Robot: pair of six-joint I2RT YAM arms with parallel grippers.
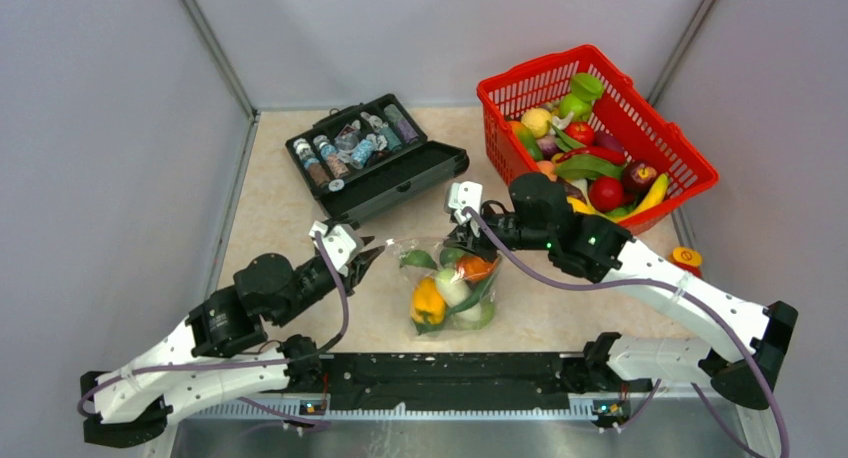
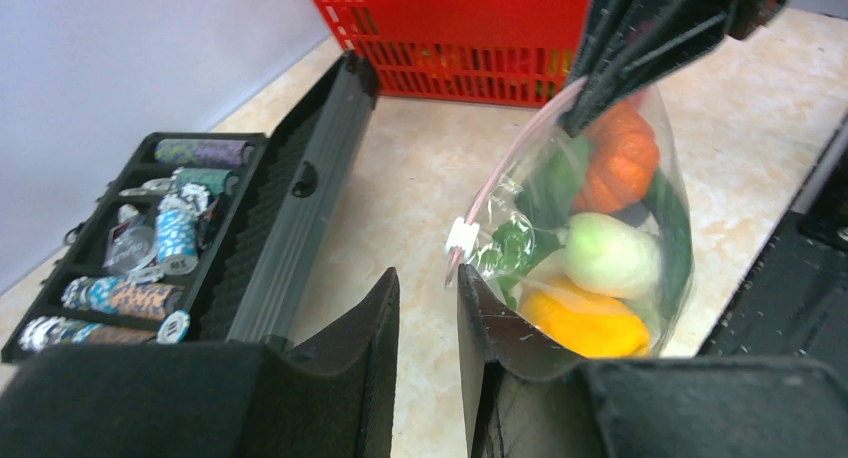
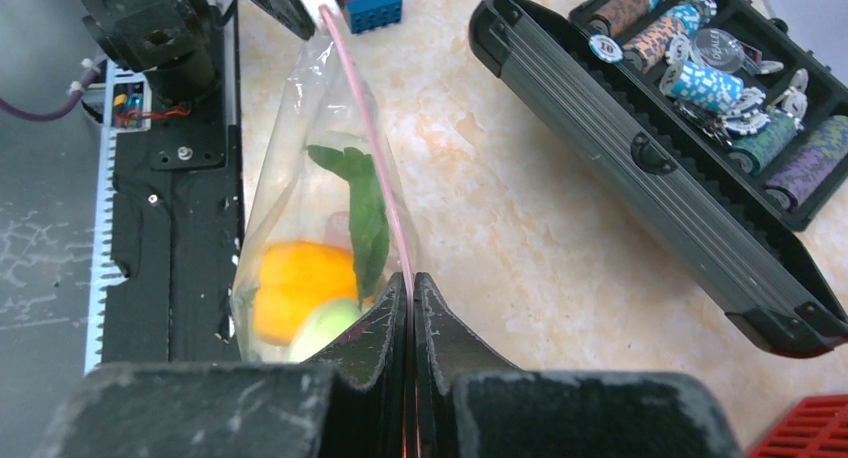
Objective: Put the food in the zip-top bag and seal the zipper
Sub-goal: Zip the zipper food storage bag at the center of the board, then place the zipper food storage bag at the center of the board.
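Note:
The zip-top bag (image 1: 452,290) stands near the table's front edge, held up by its top. Inside it sits food: a yellow pepper (image 2: 585,323), a pale green-white radish (image 2: 610,253), an orange pumpkin (image 2: 622,158) and green leaves (image 3: 362,203). My right gripper (image 3: 412,278) is shut on the pink zipper (image 3: 370,138) at the bag's right end. My left gripper (image 2: 428,276) is open at the bag's left end, and only table shows between its fingers. The white slider tab (image 2: 462,236) sits just past its right fingertip. From above, the left gripper (image 1: 368,258) points at the bag's left corner.
An open black case (image 1: 400,183) with poker chips lies behind the bag on the left. A red mesh basket (image 1: 600,83) of more toy food stands at the back right. A small red-and-yellow piece (image 1: 686,258) lies by the right arm. The black base rail (image 1: 450,373) runs along the front.

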